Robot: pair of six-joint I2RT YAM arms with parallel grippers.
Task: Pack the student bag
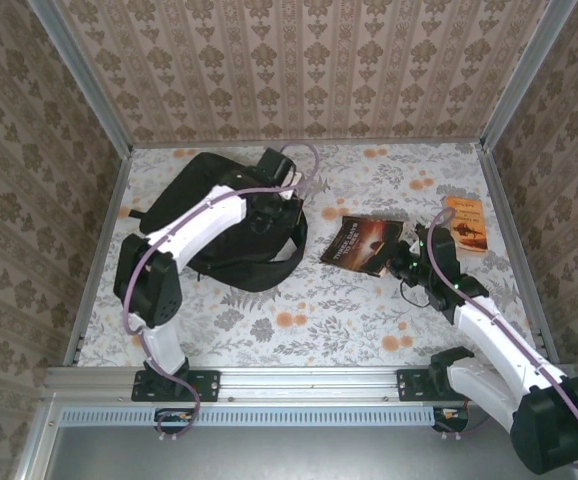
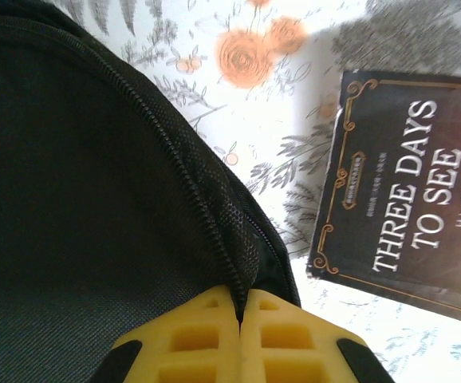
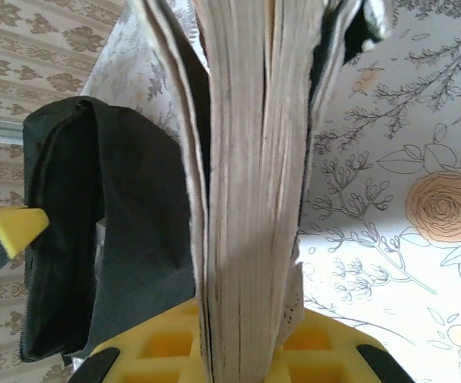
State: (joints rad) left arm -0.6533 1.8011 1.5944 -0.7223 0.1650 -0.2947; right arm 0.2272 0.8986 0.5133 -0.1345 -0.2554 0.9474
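The student bag [image 1: 219, 235], a big black fabric backpack, lies at the left middle of the table. My left gripper [image 1: 272, 208] is at the bag's right side. In the left wrist view this gripper [image 2: 240, 305] is shut on the bag's [image 2: 79, 199] zipper edge. A dark book titled "Three Days to See" [image 1: 362, 243] lies just right of the bag, also seen from the left wrist [image 2: 410, 215]. My right gripper [image 1: 400, 256] is shut on this book's right edge. From the right wrist, the book's pages [image 3: 246, 159] stand between the yellow fingers [image 3: 159, 343], with the bag [image 3: 119, 231] beyond.
An orange book [image 1: 466, 223] lies at the right, near the side wall. The flowered tabletop [image 1: 349, 310] is bare in front of the bag and books. Patterned walls close in the table at the back and both sides.
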